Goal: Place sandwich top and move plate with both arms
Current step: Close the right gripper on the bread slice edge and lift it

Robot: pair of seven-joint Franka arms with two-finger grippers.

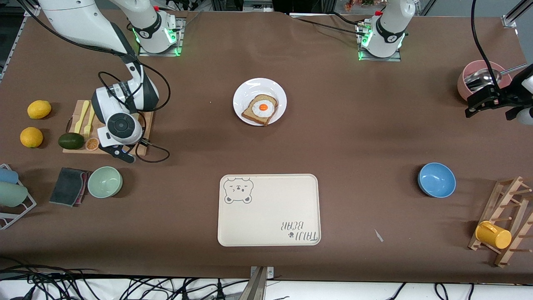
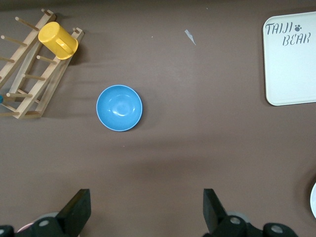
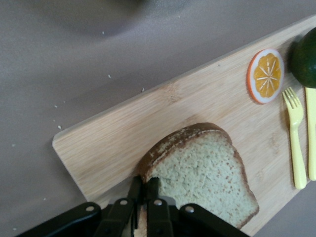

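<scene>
Right gripper [image 3: 143, 197] is down on the cutting board [image 3: 148, 128], fingers pinched on the edge of the one plain bread slice [image 3: 202, 173]. Left gripper [image 2: 143, 212] hangs spread wide over the pink bowl [image 1: 463, 81]. One plate [image 1: 246, 92] holds one egg toast [image 1: 260, 109]. Three bowls total, two lemons [image 1: 39, 109], one tray [image 1: 270, 210].

Two white jointed arms, glossy shells, black bands at joints. Bases on metal plates glowed green, each with a red button near the collar. Right arm [image 1: 125, 104] had a round grey wrist cap and looping black cables. Left gripper [image 2: 145, 213] was black with wedge-shaped fingers; right gripper [image 3: 144, 197] was black, silver screws along its body.
</scene>
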